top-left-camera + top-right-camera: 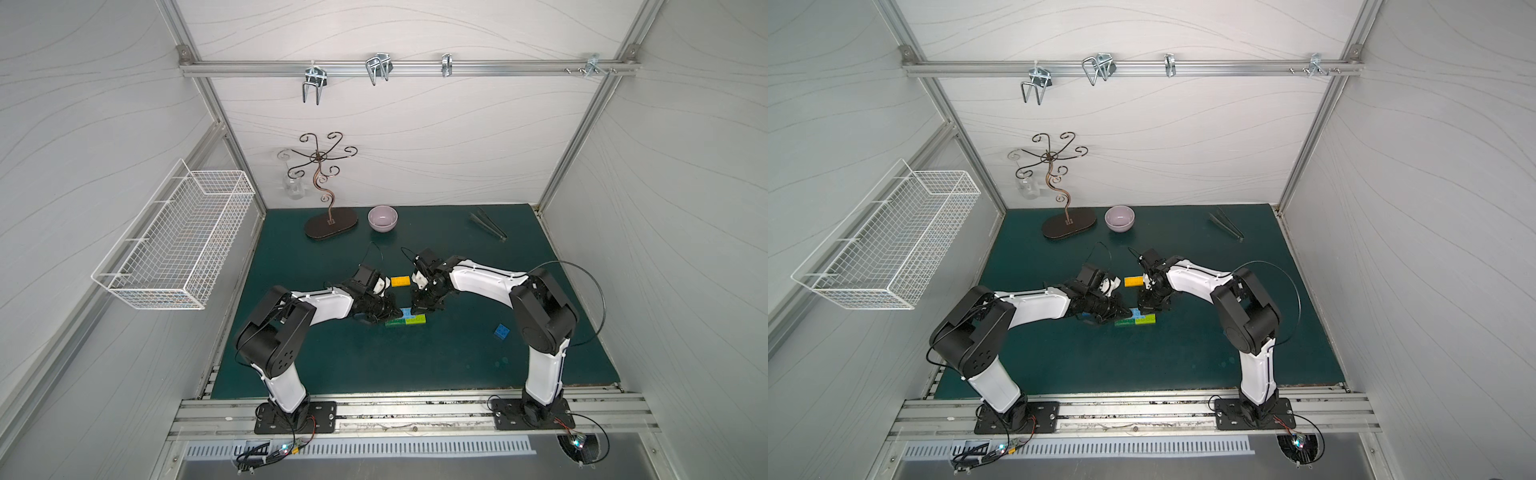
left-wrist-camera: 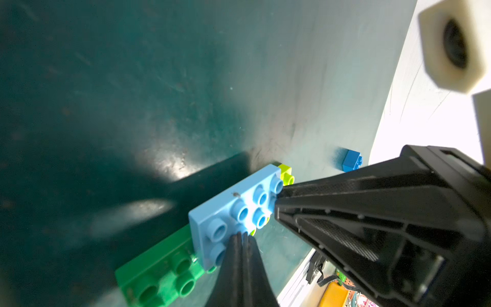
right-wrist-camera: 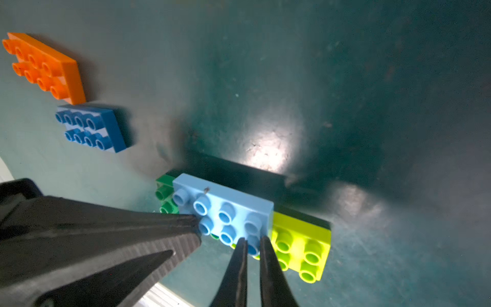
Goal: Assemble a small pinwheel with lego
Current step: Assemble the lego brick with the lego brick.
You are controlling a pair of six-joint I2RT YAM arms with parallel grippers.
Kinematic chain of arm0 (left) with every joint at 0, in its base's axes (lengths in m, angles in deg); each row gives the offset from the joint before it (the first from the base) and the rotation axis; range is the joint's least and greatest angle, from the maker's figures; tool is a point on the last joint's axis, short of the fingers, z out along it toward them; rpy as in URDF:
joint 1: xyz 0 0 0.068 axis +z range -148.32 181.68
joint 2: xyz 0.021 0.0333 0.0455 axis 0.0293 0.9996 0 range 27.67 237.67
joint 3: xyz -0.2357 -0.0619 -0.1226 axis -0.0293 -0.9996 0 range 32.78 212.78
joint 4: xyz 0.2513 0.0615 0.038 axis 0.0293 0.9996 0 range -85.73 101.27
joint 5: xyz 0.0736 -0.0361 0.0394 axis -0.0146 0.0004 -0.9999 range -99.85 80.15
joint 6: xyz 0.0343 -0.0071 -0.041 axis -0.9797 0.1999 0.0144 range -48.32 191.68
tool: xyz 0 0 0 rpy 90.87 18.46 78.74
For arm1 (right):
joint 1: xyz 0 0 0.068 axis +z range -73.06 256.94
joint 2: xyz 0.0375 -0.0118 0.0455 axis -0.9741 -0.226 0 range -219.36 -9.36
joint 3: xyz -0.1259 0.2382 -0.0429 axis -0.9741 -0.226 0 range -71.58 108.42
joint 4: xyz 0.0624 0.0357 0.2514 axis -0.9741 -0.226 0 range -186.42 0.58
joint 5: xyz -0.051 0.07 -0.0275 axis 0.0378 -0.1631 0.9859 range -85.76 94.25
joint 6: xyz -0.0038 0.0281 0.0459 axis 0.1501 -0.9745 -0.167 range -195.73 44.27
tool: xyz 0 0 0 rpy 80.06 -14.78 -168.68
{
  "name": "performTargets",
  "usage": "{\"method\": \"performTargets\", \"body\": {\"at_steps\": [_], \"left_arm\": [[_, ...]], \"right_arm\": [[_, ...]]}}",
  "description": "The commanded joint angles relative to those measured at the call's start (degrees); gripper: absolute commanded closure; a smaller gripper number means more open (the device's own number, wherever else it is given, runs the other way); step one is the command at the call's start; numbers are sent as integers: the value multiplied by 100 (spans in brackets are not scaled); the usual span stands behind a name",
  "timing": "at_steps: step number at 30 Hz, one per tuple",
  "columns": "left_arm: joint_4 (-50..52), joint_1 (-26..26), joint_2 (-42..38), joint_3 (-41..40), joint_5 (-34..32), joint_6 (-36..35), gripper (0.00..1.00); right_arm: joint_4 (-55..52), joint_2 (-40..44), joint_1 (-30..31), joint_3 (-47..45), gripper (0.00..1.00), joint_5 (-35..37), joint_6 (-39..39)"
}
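A light blue brick [image 2: 233, 212] lies studs up across a dark green brick [image 2: 159, 273] and a lime brick [image 3: 300, 244], mid-mat in both top views [image 1: 405, 316]. My left gripper [image 2: 243, 235] is shut, its tips pressing on the light blue brick's near end. My right gripper [image 3: 252, 243] touches the other end, its fingers closed to a narrow gap around a corner stud. An orange brick [image 3: 45, 66] and a dark blue brick [image 3: 90, 127] lie loose beyond. An orange-yellow brick [image 1: 400, 281] sits between the wrists. A small blue brick [image 1: 502, 331] lies to the right.
At the back of the green mat [image 1: 415, 365] stand a lilac bowl [image 1: 382, 218], a curly metal stand [image 1: 330, 224] and tongs [image 1: 488, 224]. A white wire basket [image 1: 174, 241] hangs on the left wall.
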Motion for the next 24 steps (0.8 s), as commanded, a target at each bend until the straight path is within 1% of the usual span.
{"method": "performTargets", "body": {"at_steps": [1,8,10,12,15,17,19,21,23,24], "left_arm": [[680,-73,614,-311,-886,-69,100],[288,-100,463,-633,-901,-49,100],[59,-100,544,-847,-959,1,100],[39,-80,577,-856,-951,-17,100],[454,-58,177,-418,-941,-74,100],[882,-19,-151,109,-959,-118,100],[1304,42,-506,757,-995,-120,90],[1834,129,-786,1384,-1199,-94,87],[2346,230,-1051,1849,-1601,-105,71],[2612,290,-1202,1973,-1926,-106,68]], "right_arm": [[-264,-358,103,-205,85,-33,-29],[-28,-87,120,-238,98,-49,-2],[176,-163,128,-407,97,-220,-66],[396,-77,133,-571,95,-223,-100],[323,146,12,-274,89,-244,-25],[181,371,-101,-3,86,-231,49],[166,732,-217,104,81,-193,45],[166,1112,-315,74,74,-117,25],[179,1536,-329,-63,67,85,83],[189,1749,-328,-166,64,161,141]]}}
